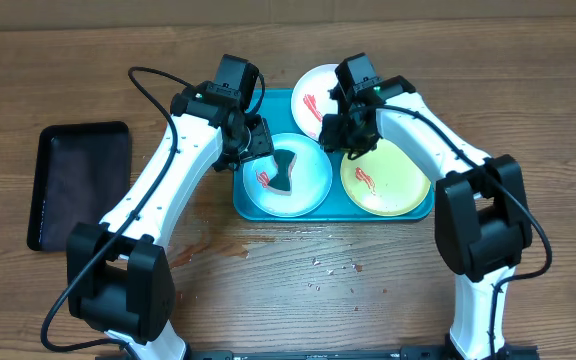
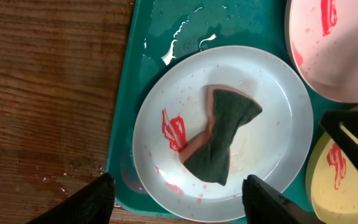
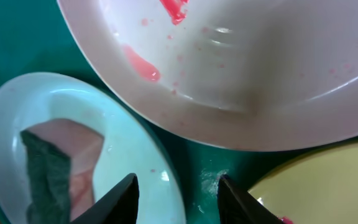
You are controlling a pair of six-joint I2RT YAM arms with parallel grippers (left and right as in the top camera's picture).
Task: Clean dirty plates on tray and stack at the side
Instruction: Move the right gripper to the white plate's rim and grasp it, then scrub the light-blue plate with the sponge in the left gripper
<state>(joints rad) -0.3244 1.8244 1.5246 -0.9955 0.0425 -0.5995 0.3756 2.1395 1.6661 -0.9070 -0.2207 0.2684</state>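
The turquoise tray (image 1: 338, 212) holds three plates. The mint-blue plate (image 1: 308, 188) lies front left with a red smear and a dark green sponge (image 1: 283, 175) on it. The white plate (image 1: 313, 90) is at the back and the yellow-green plate (image 1: 393, 185) front right, both smeared red. My left gripper (image 1: 258, 145) is open and empty above the mint-blue plate's (image 2: 272, 112) near rim, the sponge (image 2: 222, 143) ahead of its jaws (image 2: 179, 202). My right gripper (image 3: 178, 199) is open and empty, straddling the mint-blue plate's rim (image 3: 135, 130) below the white plate (image 3: 247, 68).
A smaller black tray (image 1: 78, 180) lies at the left of the wooden table. Red specks and wet spots (image 1: 328, 265) dot the table in front of the turquoise tray. Water glints on the tray floor (image 2: 185, 31). Both arms reach over the tray.
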